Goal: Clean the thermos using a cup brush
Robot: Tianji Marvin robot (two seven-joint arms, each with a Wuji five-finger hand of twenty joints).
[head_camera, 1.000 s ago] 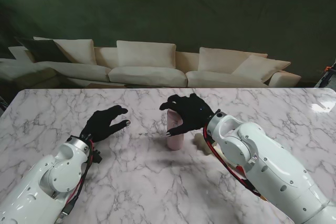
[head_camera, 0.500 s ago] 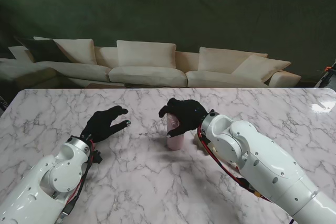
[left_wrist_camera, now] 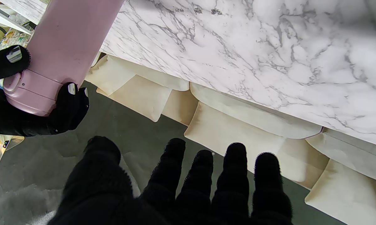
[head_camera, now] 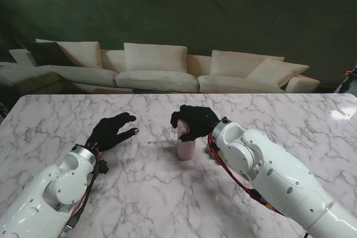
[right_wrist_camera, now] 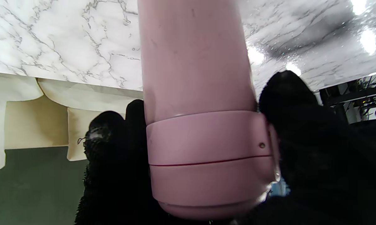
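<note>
A pink thermos (head_camera: 186, 146) stands upright near the middle of the marble table (head_camera: 139, 193). My right hand (head_camera: 194, 121) is closed over its lidded top, fingers wrapped round the cap. The right wrist view shows the thermos (right_wrist_camera: 200, 103) filling the frame, with black fingers (right_wrist_camera: 113, 150) on both sides of the lid. My left hand (head_camera: 111, 129) hovers open over the table, to the left of the thermos and apart from it. In the left wrist view the thermos (left_wrist_camera: 63, 47) and my right hand (left_wrist_camera: 25, 115) around its cap both show. A cream object (head_camera: 212, 148), partly hidden behind my right forearm, lies beside the thermos.
A cream sofa (head_camera: 162, 71) runs along beyond the table's far edge. Bare marble lies between my two arms, nearer to me. Bright light reflects off the table's far right corner (head_camera: 340, 112).
My right hand has come down from spread fingers above the thermos and closed round its cap. The left hand has not moved.
</note>
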